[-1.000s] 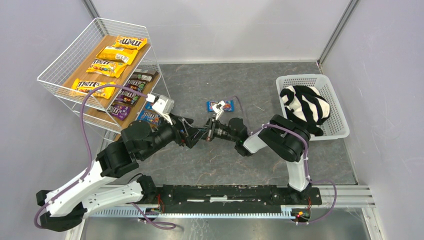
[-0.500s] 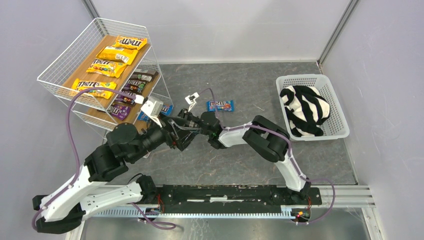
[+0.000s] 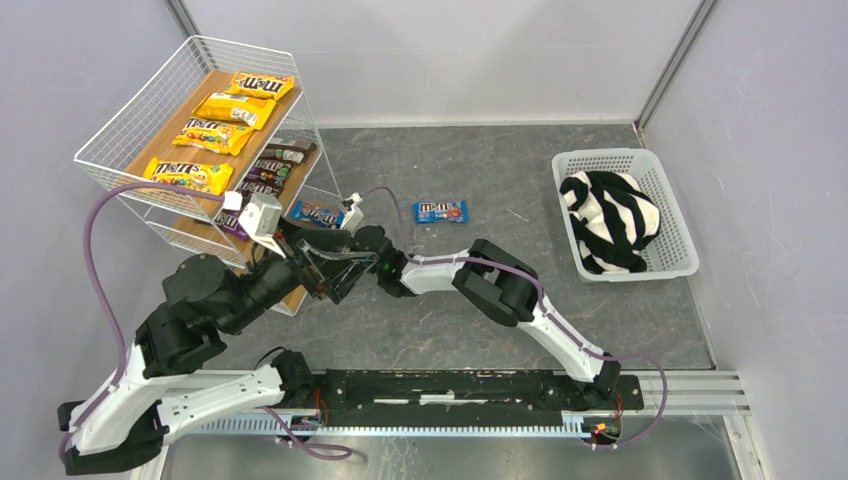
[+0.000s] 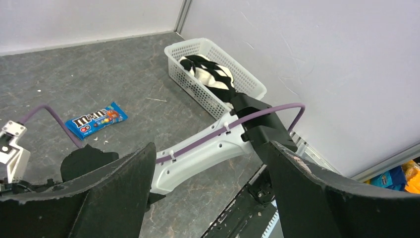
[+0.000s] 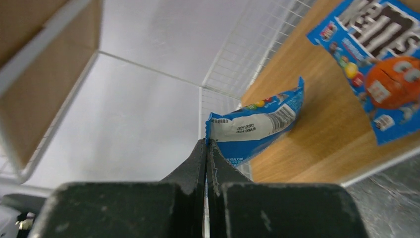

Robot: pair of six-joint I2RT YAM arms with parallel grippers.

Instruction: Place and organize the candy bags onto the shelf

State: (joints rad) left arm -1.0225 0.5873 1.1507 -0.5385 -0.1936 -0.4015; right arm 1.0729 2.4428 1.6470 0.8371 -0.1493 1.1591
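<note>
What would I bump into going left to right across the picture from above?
The shelf → the blue candy bag alone on the table → the white basket holding the striped cloth.

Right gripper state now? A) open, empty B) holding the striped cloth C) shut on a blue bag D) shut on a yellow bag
C: in the right wrist view the right gripper has its jaws pinched together on the edge of a blue bag, held over the shelf board.
</note>
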